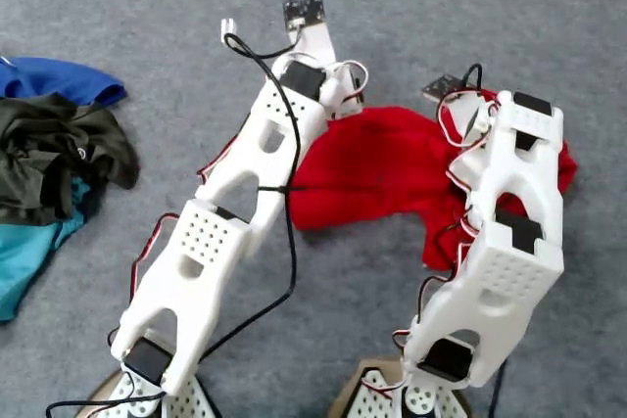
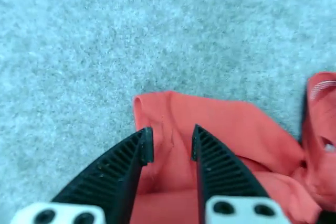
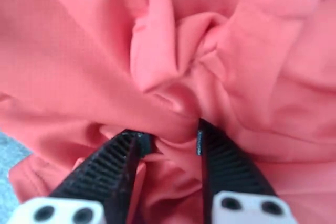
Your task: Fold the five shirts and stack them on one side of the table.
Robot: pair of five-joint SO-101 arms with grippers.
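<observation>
A red shirt [image 1: 382, 168] lies crumpled on the grey table between the two arms. My left gripper [image 1: 340, 95] [image 2: 170, 144] hovers at the shirt's far left corner [image 2: 157, 111], jaws open, the cloth lying flat beneath them. Over the right side of the shirt, my right gripper [image 3: 170, 140] is half open around a bunched fold of red cloth [image 3: 173, 98], and creases run toward its tips. The right arm [image 1: 509, 203] covers that part of the shirt from above.
A heap of other shirts sits at the table's left edge: blue [image 1: 59, 80], dark olive [image 1: 59, 149] and teal [image 1: 29, 252]. Bare grey table [image 1: 147, 17] stretches across the back and between the heap and the left arm. Cables hang along both arms.
</observation>
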